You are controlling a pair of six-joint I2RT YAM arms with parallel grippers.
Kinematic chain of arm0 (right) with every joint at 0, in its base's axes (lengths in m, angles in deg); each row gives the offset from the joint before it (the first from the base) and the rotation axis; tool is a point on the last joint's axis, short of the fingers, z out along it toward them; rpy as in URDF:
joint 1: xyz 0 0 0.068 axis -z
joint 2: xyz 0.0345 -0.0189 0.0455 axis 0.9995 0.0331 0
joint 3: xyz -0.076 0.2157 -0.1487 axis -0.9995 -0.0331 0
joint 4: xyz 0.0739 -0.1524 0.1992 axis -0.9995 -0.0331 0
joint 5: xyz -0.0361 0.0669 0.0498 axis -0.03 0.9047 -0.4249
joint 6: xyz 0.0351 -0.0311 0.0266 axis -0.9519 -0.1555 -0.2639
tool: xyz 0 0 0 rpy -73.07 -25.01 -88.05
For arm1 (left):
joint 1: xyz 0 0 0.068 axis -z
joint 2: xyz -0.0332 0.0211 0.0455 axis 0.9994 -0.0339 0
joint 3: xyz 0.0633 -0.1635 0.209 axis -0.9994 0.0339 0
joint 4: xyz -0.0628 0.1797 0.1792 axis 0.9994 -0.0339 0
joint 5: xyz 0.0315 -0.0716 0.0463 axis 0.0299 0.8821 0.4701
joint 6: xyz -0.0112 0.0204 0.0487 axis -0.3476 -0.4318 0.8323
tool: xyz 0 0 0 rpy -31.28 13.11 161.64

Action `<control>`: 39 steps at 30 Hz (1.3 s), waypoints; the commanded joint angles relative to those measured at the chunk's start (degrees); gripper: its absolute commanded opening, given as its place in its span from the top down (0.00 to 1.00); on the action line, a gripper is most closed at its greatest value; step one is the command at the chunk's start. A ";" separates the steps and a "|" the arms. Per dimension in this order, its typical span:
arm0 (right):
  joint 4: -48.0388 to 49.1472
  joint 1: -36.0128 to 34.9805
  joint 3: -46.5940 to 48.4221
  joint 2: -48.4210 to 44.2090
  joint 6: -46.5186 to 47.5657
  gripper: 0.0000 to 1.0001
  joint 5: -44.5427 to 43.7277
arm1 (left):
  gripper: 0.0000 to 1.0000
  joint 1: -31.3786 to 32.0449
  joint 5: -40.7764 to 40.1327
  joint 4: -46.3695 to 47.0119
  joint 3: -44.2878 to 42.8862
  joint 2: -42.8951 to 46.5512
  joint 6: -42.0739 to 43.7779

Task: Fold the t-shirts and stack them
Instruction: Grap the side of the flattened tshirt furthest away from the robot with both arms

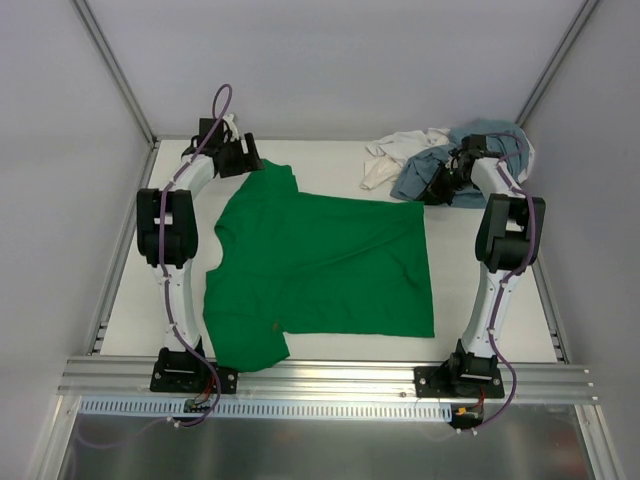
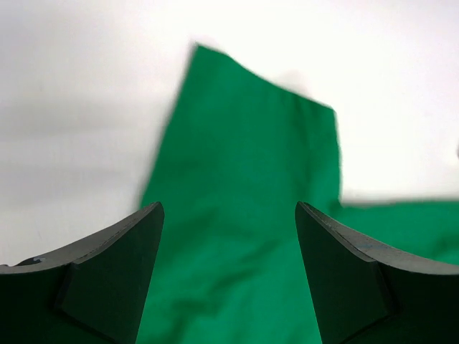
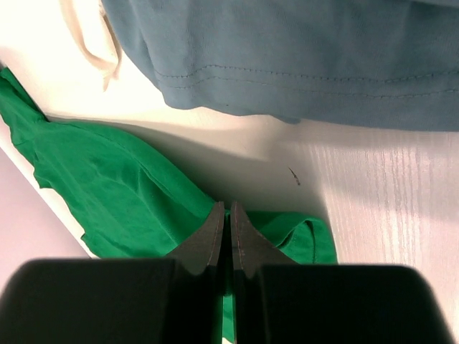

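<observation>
I see the green t-shirt [image 1: 320, 265] spread flat across the table [image 1: 425, 300], with its collar end toward the left arm. My left gripper [image 2: 229, 208] hangs over the far sleeve with its fingers spread wide, holding nothing. My right gripper [image 3: 228, 208] sits at the shirt's far right corner, fingers pressed together; I cannot tell whether any green cloth is caught between them. The grey-blue t-shirt [image 3: 287, 50] and white t-shirt [image 1: 390, 155] lie crumpled together in the far right corner.

Table [image 1: 425, 300]: green t-shirt [image 1: 320, 265] flat between left gripper [image 1: 250, 162] and right gripper [image 1: 434, 193]; grey-blue t-shirt [image 1: 410, 183], white t-shirt [image 1: 385, 160] bunched beside right gripper.
</observation>
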 commanded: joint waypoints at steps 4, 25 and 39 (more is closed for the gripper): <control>-2.02 -0.14 0.51 -2.75 0.38 0.99 1.04 | 0.24 -0.76 1.42 6.87 -11.96 -7.79 0.86; -2.11 -0.32 0.60 -1.95 -0.23 0.99 2.45 | 0.26 -1.73 4.67 -5.24 -29.99 -21.16 -3.18; -1.85 -0.32 0.78 -1.95 -0.41 1.00 2.80 | 0.26 -1.82 6.87 -6.66 -29.47 -22.66 -6.08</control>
